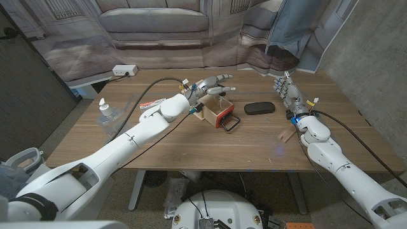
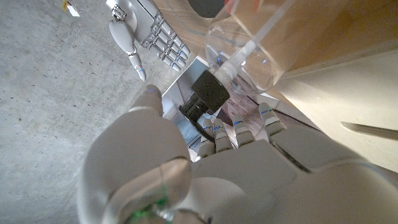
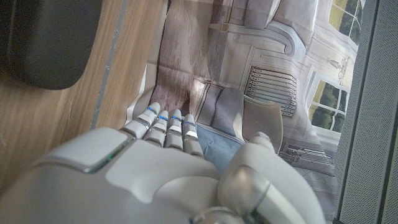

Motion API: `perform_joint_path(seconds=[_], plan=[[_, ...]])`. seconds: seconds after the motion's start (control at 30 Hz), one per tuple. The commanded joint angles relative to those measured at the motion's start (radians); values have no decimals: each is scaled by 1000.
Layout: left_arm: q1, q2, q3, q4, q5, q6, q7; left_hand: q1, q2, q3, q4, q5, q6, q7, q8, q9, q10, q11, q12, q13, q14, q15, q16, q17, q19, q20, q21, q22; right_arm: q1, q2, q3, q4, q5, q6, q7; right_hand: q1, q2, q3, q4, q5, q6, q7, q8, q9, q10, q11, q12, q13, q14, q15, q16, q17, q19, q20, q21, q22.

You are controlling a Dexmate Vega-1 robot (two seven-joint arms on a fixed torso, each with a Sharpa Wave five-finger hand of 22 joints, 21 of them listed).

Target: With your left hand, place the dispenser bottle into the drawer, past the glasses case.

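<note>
The wooden drawer [image 1: 214,116] with a red front and a black handle stands at mid-table. A clear dispenser bottle [image 2: 244,45] with a black pump top [image 2: 209,93] stands in it, its tube showing through the clear wall. My left hand [image 1: 213,84] hovers over the drawer's far end, fingers spread; in the left wrist view its fingertips [image 2: 239,127] point at the pump top, and the thumb stands apart from it. The black glasses case [image 1: 259,108] lies right of the drawer. My right hand [image 1: 290,93] stands upright with fingers straight, holding nothing.
A second clear pump bottle [image 1: 106,114] stands at the table's left. A red-and-white tube [image 1: 150,104] lies by my left forearm. A small wooden piece [image 1: 286,135] lies near my right wrist. A white power strip [image 1: 125,70] sits at the back left.
</note>
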Motion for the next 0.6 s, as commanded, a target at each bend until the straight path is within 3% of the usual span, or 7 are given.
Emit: perform_joint_path(seconds=[0.03, 0.6], plan=[[-1, 7, -4, -21, 0, 16, -1, -11, -3, -5, 4, 8, 4, 2, 5, 0, 2, -1, 5, 0, -6, 1, 6, 3, -5, -1, -3, 3, 1, 0, 2, -4, 1, 0, -2, -6, 3, -5, -3, -4, 3, -4, 4, 5, 10, -1, -2, 2, 7, 1, -1, 2, 2, 0, -3, 4], [0, 24, -12, -62, 5, 45, 1, -21, 0, -9, 9, 10, 8, 1, 8, -2, 7, 0, 9, -5, 1, -4, 11, 1, 1, -2, -7, 3, 1, 1, 3, -7, 3, 0, -2, -6, 4, -5, -3, -4, 3, -4, 4, 5, 10, -1, -2, 2, 7, 2, -1, 2, 2, -1, -3, 4]])
